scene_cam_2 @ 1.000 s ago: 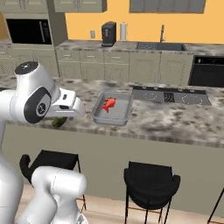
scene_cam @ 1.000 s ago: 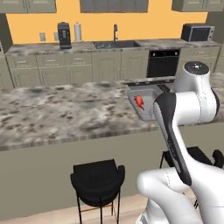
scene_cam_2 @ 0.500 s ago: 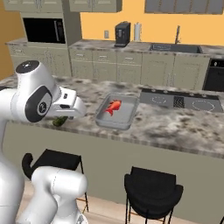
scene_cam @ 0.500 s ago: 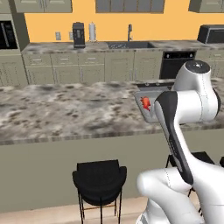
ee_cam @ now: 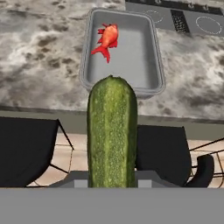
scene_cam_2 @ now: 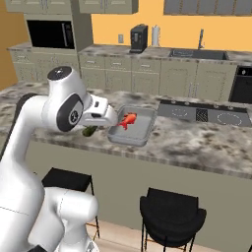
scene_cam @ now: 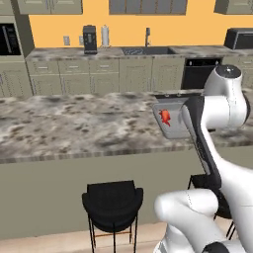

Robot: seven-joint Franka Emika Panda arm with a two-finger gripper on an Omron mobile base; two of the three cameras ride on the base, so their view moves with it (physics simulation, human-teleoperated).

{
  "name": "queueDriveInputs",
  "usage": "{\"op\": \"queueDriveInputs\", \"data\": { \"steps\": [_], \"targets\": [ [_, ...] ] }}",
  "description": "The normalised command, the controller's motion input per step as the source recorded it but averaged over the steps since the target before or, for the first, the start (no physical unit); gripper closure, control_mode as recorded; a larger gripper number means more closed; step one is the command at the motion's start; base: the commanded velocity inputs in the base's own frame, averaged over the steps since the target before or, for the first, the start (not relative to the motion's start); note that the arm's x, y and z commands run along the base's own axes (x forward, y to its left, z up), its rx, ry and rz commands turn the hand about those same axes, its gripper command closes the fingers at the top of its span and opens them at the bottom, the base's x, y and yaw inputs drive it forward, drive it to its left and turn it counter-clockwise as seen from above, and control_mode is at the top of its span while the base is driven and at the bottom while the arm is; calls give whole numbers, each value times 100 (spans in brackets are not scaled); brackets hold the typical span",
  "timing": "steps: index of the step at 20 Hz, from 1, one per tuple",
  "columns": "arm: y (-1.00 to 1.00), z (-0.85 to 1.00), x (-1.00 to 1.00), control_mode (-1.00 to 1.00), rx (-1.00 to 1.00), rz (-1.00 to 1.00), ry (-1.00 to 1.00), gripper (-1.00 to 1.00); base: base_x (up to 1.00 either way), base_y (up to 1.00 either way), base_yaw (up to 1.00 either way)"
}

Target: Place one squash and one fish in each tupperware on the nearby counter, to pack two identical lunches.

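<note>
Green squash (ee_cam: 112, 131) clenched in the fingers, held short of the tupperware (ee_cam: 155, 70), out past the desk (scene_cam_2: 206, 142) edge above the stools.

Risks dropping to the floor if let go early, or landing on the red fish (ee_cam: 107, 39) inside. Hand view gives squash-to-tray alignment; right base view shows just a dark sliver of squash under the wrist, with tray and fish on the desk.
</note>
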Motion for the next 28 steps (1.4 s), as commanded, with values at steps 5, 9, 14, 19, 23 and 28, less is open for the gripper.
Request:
{"op": "queueDriveInputs", "data": {
  "steps": [5,9,14,19,23,28],
  "targets": [
    [-72,-10,96,-100,0,-5,8,100,0,0,0],
    [-35,-44,100,-100,0,0,8,100,0,0,0],
    [-7,-61,99,-100,0,0,4,100,0,0,0],
    [-7,-28,72,-100,1,0,0,100,0,0,0],
    [-14,-29,60,-100,0,0,0,100,0,0,0],
    [-11,-40,60,-100,0,0,0,100,0,0,0]
  ]
}}
